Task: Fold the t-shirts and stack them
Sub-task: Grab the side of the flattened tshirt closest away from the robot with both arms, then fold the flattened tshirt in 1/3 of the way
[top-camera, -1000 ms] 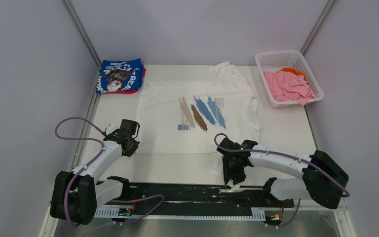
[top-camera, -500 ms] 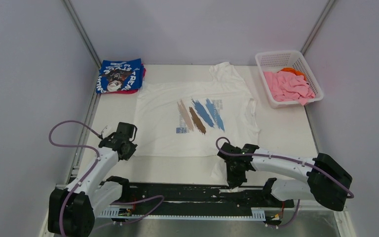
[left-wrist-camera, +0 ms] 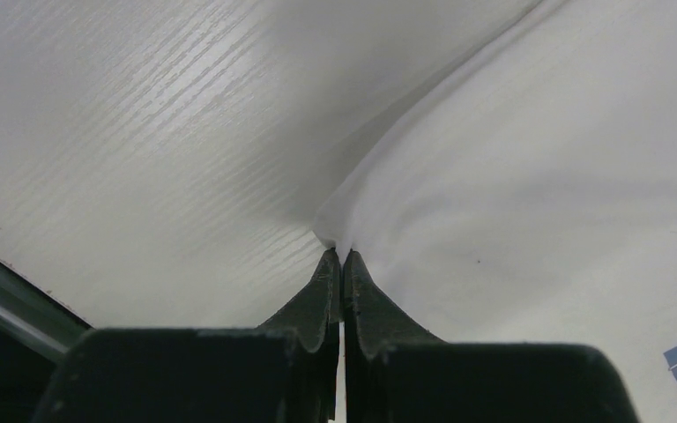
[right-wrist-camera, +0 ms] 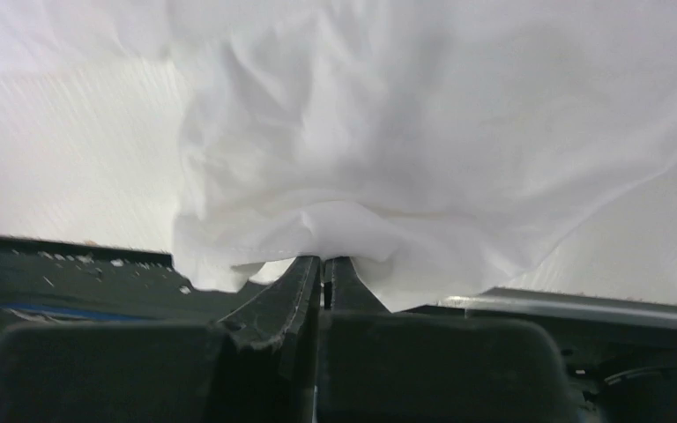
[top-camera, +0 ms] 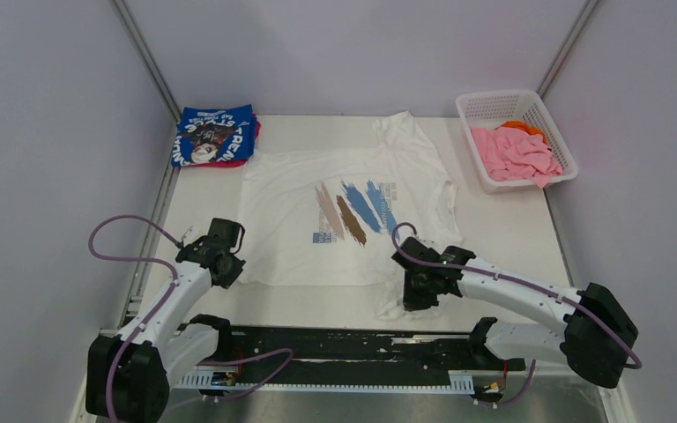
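Left gripper, jaws pressed together with the near left corner of the white t-shirt pinched between their tips, and right gripper, likewise closed on a bunched flap of the same garment at its near right edge, hold the shirt down at the front of the table. The two-point hold looks meant to control the near edge so the cloth can be drawn flat or carried over for a first fold. The left corner lies crisp. The right side is crumpled, and whether that flap is a sleeve cannot be told.

The tee lies print-up, brown and blue streaks slanting across the chest. Small lettering beside the streaks is too fine to read, and a blue label patch caught by the left wrist camera is cut off at the frame edge.

Beyond it, in the far left corner, a folded blue t-shirt tops a pink-red cloth, apparently the finished stack; its white lettering cannot be made out. At far right, a white basket holds a pink t-shirt and an orange t-shirt, seemingly awaiting their turn.
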